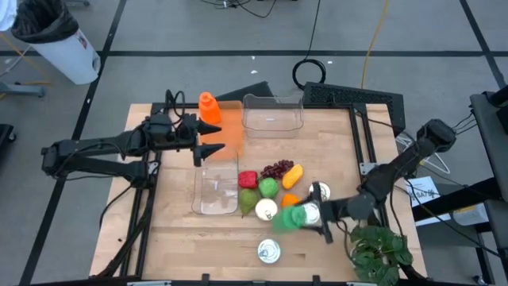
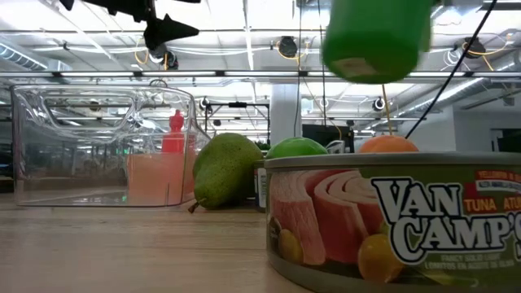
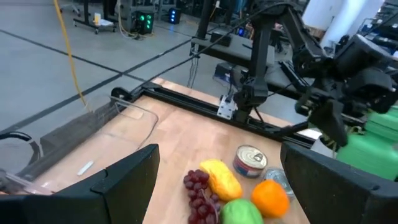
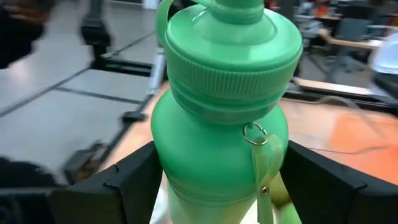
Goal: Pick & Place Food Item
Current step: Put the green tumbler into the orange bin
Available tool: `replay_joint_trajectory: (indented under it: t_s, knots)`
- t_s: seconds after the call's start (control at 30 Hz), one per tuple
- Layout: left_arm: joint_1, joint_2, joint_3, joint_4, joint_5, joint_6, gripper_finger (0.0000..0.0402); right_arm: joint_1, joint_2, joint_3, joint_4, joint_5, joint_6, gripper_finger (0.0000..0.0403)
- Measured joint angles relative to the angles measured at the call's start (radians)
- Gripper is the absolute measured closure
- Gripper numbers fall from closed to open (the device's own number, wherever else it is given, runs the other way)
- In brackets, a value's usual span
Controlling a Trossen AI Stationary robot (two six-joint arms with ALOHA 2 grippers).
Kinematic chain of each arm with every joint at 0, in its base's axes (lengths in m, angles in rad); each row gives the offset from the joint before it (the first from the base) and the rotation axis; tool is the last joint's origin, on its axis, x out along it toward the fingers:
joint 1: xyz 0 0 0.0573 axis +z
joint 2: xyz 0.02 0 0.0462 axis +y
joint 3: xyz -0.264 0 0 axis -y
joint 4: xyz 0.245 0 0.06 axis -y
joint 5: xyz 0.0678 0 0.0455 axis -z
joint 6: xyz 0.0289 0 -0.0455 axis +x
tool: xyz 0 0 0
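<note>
Gripping green bottle (image 4: 217,118), right hand (image 1: 317,222); left hand (image 1: 208,141) open, empty.

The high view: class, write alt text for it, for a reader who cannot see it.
From above, the right gripper holds a green bottle well above a wooden table, beside a cluster of food: pear, grapes, orange and tins. The left gripper hovers open near an orange bottle and two clear containers.

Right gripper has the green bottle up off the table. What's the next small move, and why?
Probably carry the green bottle toward the clear bin beside the food. The right gripper holds it airborne over the cans; the left gripper waits open.
</note>
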Motion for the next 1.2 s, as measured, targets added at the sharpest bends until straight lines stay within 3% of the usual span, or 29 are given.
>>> replay_joint_trajectory:
  t_s: [0.13,0.23,0.47,0.67,0.9,1.07,1.2]
  knots:
    - [0.000,0.032,0.001,0.003,0.000,-0.002,0.0052,-0.101,-0.013,0.000,0.000,-0.003,-0.037,0.0115]
    - [0.000,0.084,0.068,-0.081,0.042,0.008,0.0053,-0.184,-0.012,0.000,-0.002,-0.005,-0.045,0.0115]
    - [-0.051,0.309,0.422,-0.474,0.046,0.105,0.0053,-0.362,-0.008,0.000,-0.001,-0.138,-0.031,0.0115]
    - [-0.121,0.515,0.711,-0.686,0.025,0.226,0.0053,-0.424,-0.006,0.000,-0.029,-0.166,-0.020,0.0115]
    - [-0.222,0.685,0.903,-0.717,0.015,0.344,0.0053,-0.433,-0.005,0.000,-0.046,-0.168,-0.018,0.0115]
    - [-0.278,0.765,0.961,-0.685,-0.072,0.371,0.0053,-0.433,-0.005,0.000,-0.046,-0.167,-0.022,0.0115]
    - [-0.301,0.806,0.996,-0.682,-0.084,0.365,0.0053,-0.432,0.005,0.000,-0.045,-0.167,-0.022,0.0115]
